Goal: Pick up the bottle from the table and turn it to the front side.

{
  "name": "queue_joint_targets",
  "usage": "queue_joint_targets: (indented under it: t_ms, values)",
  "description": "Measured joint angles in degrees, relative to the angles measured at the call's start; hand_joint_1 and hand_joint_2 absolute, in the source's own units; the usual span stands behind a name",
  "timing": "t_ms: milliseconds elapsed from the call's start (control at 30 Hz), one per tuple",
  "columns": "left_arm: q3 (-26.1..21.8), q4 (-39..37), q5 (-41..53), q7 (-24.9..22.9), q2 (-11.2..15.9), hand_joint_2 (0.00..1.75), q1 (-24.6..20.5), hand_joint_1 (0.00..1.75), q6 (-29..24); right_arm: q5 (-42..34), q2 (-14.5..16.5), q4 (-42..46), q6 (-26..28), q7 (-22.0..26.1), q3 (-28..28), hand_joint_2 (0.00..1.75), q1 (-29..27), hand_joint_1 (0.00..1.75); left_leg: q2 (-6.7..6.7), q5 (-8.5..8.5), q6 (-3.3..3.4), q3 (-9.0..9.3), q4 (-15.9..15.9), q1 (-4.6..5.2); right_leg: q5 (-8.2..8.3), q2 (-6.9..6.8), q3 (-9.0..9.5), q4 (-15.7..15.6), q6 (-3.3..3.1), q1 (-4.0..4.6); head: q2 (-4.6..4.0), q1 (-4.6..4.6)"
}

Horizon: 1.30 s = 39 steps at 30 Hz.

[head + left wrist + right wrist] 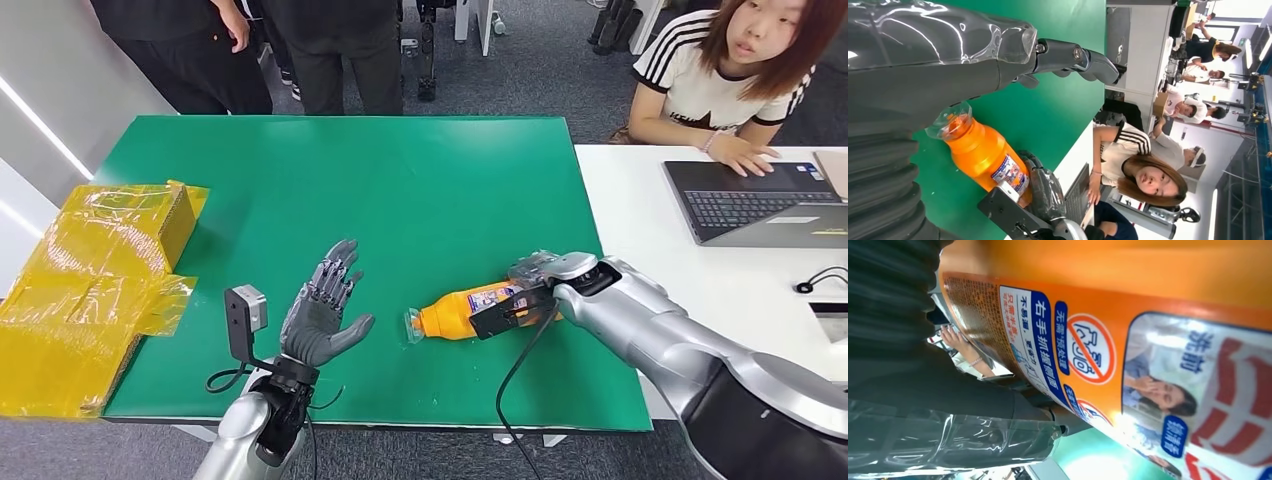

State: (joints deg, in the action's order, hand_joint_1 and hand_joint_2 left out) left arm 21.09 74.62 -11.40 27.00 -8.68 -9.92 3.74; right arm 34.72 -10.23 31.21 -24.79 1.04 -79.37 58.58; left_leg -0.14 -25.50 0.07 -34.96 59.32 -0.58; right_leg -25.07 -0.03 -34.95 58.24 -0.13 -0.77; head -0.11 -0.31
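Green mat point(400, 180) bears an orange bottle point(455, 312) grasped by the right hand point(530, 290); left hand point(325, 310) hovers released.

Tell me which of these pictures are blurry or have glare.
Head view: sharp and evenly lit. Right wrist view: the bottle sits too close, its label soft, with a bright glare patch low down. Left wrist view: glare streaks on the left hand's clear cover.
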Motion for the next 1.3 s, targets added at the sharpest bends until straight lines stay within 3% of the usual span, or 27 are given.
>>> queue_joint_targets:
  t_ms: [233,333,467,600,767,967,1067,1300]
  values:
    - [-0.50,0.00,3.49,1.49,0.19,1.75,0.20,0.00,-2.48,-15.70,-0.54,-2.02,-2.10,5.87,6.24,1.75,-1.37,1.75,0.03,-0.02,-0.01,0.19,0.00,-0.01,0.00,0.03,0.14,-0.03,0.00,0.01,0.00,-0.01]
    - [-1.78,0.25,3.54,2.08,0.67,1.75,1.11,0.00,-3.22,-21.39,-2.99,-0.29,1.66,8.30,11.20,1.75,-4.75,1.75,-0.02,-0.02,-0.01,0.20,0.00,-0.02,-0.01,0.00,0.18,-0.04,0.00,0.02,0.00,-0.01]
    - [-3.51,2.37,3.78,2.93,1.68,1.75,4.02,0.00,-3.90,-28.19,-8.55,7.63,6.29,11.91,20.56,1.75,-13.25,1.75,-0.16,-0.07,0.02,0.15,0.00,-0.03,-0.07,-0.13,0.24,-0.11,0.06,0.03,0.00,-0.01]
    - [-4.49,3.87,4.00,3.13,2.52,1.75,5.25,0.00,-4.13,-29.94,-12.71,15.18,6.12,13.20,27.46,1.75,-19.60,1.75,-0.15,-0.16,-0.02,0.08,-0.01,-0.03,-0.11,-0.11,0.17,-0.12,0.08,0.02,0.00,-0.02]
    - [-4.97,4.33,4.30,3.14,2.99,1.75,5.58,0.00,-5.05,-28.86,-14.49,21.17,7.47,14.09,31.78,1.75,-24.52,1.75,-0.15,-0.17,-0.03,0.01,-0.03,-0.03,-0.14,-0.11,0.10,-0.12,0.09,0.03,0.00,0.00]
    - [-6.50,5.76,6.31,2.95,3.38,1.75,6.56,0.00,-5.66,-24.27,-11.50,32.68,16.91,16.91,40.16,1.75,-33.58,1.75,-0.15,-0.17,-0.06,-0.11,-0.08,-0.06,-0.19,-0.11,-0.05,-0.11,0.05,0.06,0.00,-0.02]
    - [-6.49,5.95,7.77,2.37,3.33,1.75,4.98,0.00,-3.80,-24.02,-7.32,34.58,17.69,21.26,43.80,1.75,-35.64,1.75,-0.11,-0.16,-0.08,-0.15,-0.10,-0.06,-0.21,-0.08,-0.14,-0.08,0.02,0.06,0.00,-0.02]
    - [-5.25,5.92,7.39,1.07,3.16,1.75,-0.03,0.00,-0.52,-25.80,0.26,33.86,18.04,24.51,47.92,1.75,-35.58,1.75,-0.09,-0.12,-0.13,-0.20,-0.09,-0.05,-0.19,-0.06,-0.18,-0.05,-0.01,0.05,0.00,-0.01]
